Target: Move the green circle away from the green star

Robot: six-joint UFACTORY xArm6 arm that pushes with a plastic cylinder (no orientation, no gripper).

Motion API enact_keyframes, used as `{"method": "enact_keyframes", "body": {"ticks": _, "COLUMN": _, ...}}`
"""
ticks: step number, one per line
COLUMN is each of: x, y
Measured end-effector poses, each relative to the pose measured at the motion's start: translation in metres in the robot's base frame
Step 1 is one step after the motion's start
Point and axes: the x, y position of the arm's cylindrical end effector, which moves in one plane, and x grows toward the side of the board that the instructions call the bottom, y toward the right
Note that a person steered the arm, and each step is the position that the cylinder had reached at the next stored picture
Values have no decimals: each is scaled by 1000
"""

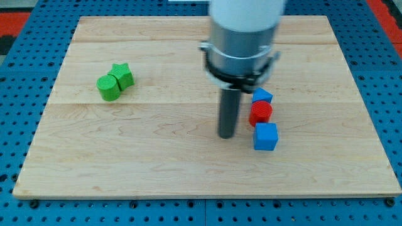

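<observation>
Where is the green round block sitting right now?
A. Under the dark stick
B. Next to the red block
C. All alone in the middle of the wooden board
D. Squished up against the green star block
D: the green circle block touches the green star block at the view's left of the wooden board, far from my tip, which is beside the red round block.

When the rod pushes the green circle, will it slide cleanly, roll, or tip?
The green circle looks like a squat cylinder lying flat, so it should probably slide rather than roll or tip. Its round side may let it slip off my tip if pushed off-centre. It touches the green star, so a push toward that would likely drag both.
</observation>
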Motion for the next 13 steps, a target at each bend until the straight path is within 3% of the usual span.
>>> {"method": "enact_keyframes", "body": {"ticks": 1, "x": -70, "y": -19}}
{"method": "enact_keyframes", "body": {"ticks": 2, "x": -138, "y": -77}}
{"method": "enact_keyframes", "body": {"ticks": 3, "x": -163, "y": -176}}
{"method": "enact_keyframes", "body": {"ticks": 4, "x": -167, "y": -217}}
{"method": "enact_keyframes", "body": {"ticks": 6, "x": -109, "y": -223}}
{"method": "enact_keyframes", "body": {"ticks": 9, "x": -9, "y": -121}}
{"method": "enact_keyframes", "body": {"ticks": 10, "x": 1, "y": -160}}
{"method": "enact_keyframes", "body": {"ticks": 11, "x": 48, "y": -135}}
{"method": "enact_keyframes", "body": {"ticks": 12, "x": 50, "y": -64}}
{"method": "enact_keyframes", "body": {"ticks": 13, "x": 25, "y": -132}}
